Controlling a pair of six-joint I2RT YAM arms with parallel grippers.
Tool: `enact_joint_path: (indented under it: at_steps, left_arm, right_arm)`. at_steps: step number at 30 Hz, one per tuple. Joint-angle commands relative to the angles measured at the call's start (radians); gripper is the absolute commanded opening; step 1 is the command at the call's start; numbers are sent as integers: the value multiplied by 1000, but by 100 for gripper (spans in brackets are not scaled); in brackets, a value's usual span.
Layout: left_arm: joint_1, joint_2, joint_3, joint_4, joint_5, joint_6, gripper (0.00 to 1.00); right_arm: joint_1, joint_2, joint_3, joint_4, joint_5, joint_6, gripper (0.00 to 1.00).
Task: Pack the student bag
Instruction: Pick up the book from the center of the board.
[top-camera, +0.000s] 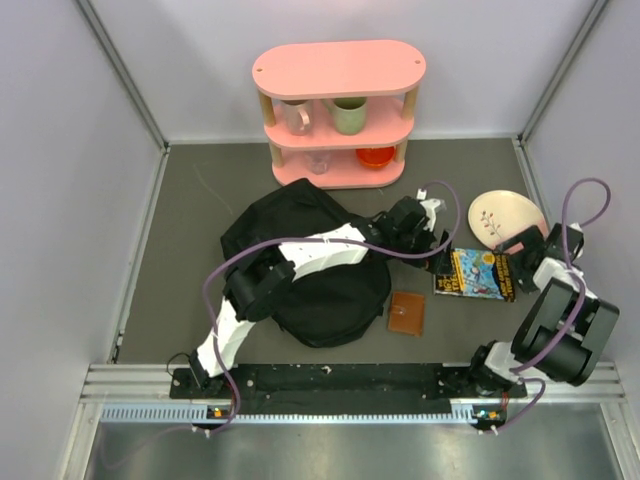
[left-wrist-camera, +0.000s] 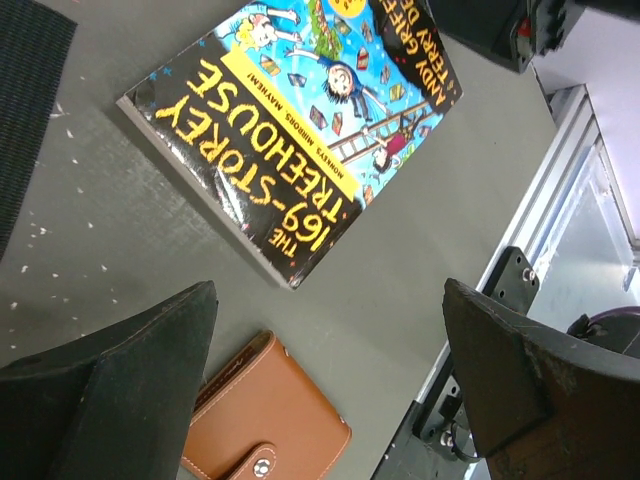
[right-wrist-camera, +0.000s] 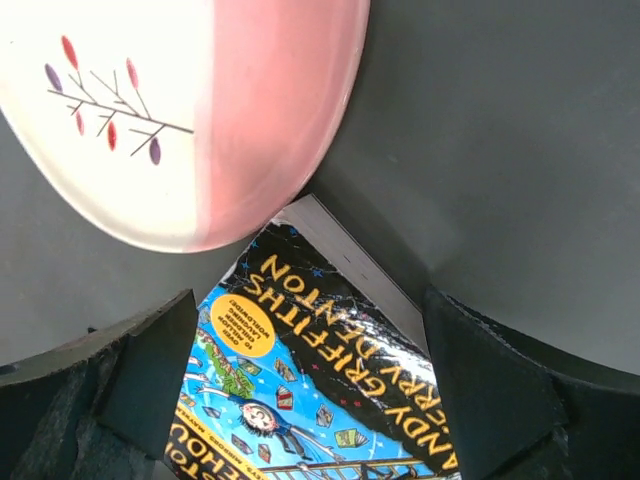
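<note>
- Rail is bolted along the near table edge; both arm bases are mounted on it.
- Brown leather wallet is laid flat on the grey table, just right of the student bag and apart from it.
- Student bag is slumped at centre-left of the table, black and soft. The left arm is stretched across its top.
- Left gripper is held above bare table between the wallet and the book. Its jaws are spread fully wide and nothing is gripped.
- Book, with a bright blue and yellow cover, is laid flat to the right of the bag.
- Right gripper is poised over the book's far end. Its jaws are parted wide and nothing is held.
- Plate, cream and pink with a twig pattern, is set just beyond the book. Contact between rim and book corner cannot be told.
- Pink shelf is stood against the back wall; two mugs are kept on its middle tier and an orange bowl on the lowest.
</note>
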Motion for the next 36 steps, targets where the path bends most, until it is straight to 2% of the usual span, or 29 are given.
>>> enact_joint_path:
  at_steps: [1, 7, 15, 21, 25, 26, 28, 32, 34, 36]
  left_arm:
    - [22, 23, 36, 36, -21, -34, 99]
    - [41, 84, 50, 7, -29, -66, 98]
    - [50, 109, 52, -102, -146, -65, 98]
    - [55, 126, 28, 46, 24, -94, 95]
    - [55, 146, 45, 106, 94, -123, 86]
    - [53, 142, 45, 115, 100, -129, 79]
    - [55, 136, 44, 138, 121, -133, 71]
    - [55, 90, 35, 142, 109, -123, 41]
    - [55, 70, 27, 145, 106, -119, 31]
    - [55, 50, 28, 149, 106, -111, 28]
  right_arm:
    - [8, -46, -79, 8, -146, 25, 92]
    - [36, -153, -174, -14, -205, 10, 90]
    - [39, -235, -218, -49, -200, -27, 90]
    - [39, -244, -228, -57, -303, -36, 88]
    - [42, -278, -241, -58, -340, -36, 87]
    - [44, -288, -243, -63, -343, -36, 87]
    - [44, -295, -249, -68, -353, -42, 86]
    - [47, -293, -260, -74, -387, -52, 84]
    - [48, -293, -264, -74, -390, -55, 84]
    - [48, -293, -268, -74, -395, -62, 84]
